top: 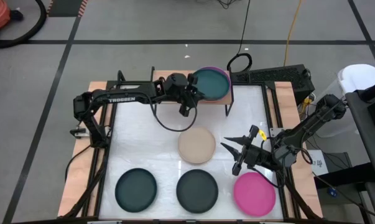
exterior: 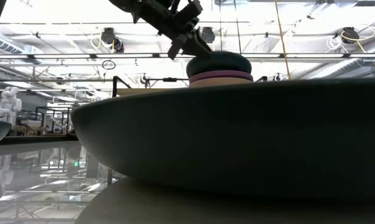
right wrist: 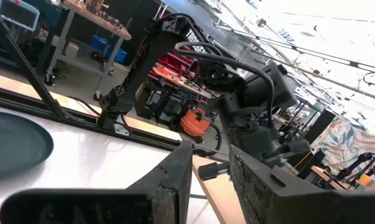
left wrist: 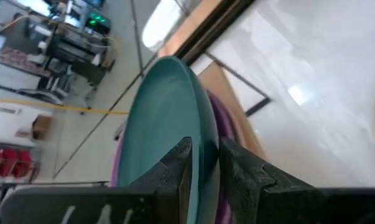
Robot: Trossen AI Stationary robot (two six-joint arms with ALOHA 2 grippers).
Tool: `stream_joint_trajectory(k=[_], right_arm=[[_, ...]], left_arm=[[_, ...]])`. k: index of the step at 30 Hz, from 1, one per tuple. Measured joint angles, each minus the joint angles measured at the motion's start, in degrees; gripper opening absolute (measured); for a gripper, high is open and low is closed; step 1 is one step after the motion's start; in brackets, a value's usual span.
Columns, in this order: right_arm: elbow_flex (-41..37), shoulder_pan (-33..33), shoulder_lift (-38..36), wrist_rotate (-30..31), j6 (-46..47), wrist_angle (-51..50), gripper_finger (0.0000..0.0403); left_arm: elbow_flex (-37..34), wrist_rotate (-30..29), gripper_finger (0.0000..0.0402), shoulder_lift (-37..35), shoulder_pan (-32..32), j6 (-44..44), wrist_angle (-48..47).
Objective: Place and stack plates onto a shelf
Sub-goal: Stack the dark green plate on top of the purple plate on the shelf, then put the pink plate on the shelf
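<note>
Left end effector [top: 188, 99] clamped on teal plate [top: 211, 84] rim, atop shelf [top: 229, 93] stack | right end effector [top: 237, 155] spread, nearest beige plate

The high view looks straight down on the whole bench [top: 150, 143] and both arms. The low view sits at bench height, so near a dark plate [exterior: 237, 143] that it fills the picture, facing the far shelf stack. The left wrist view looks close along the teal plate [left wrist: 165, 118] atop that stack, shared with the high and low views. The right wrist view faces across the bench toward the left arm [right wrist: 175, 43].
</note>
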Motion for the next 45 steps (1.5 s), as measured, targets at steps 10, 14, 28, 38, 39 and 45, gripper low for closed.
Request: stream_joint_trajectory(k=[10,14,28,38,39,45], right_arm=[[0.0,-0.7,0.0,0.0,0.0,0.0,0.0089],[0.0,-1.3,0.0,-0.1,0.0,0.0,0.0089],[0.0,-2.0,0.0,-0.2,0.1,-0.1,0.0089],[-1.6,-2.0,0.0,0.1,0.0,-0.1,0.0089],[-1.8,-2.0,0.0,0.1,0.0,0.2,0.0089],[-2.1,-2.0,0.0,1.5,0.0,1.4,0.0089]], left_arm=[[0.0,0.9,0.0088,0.3,3.2,-6.4,1.3],[0.0,1.3,0.0088,0.4,3.7,-7.5,0.2],[0.0,-3.5,0.0089,0.4,1.8,-8.5,-2.0],[0.0,-21.1,0.0088,-8.5,-5.5,-8.0,-0.8],[0.0,-21.9,0.0088,-9.9,-6.4,-8.0,-0.9],[0.1,-25.7,0.0105,-18.9,-11.1,-12.5,-5.5]])
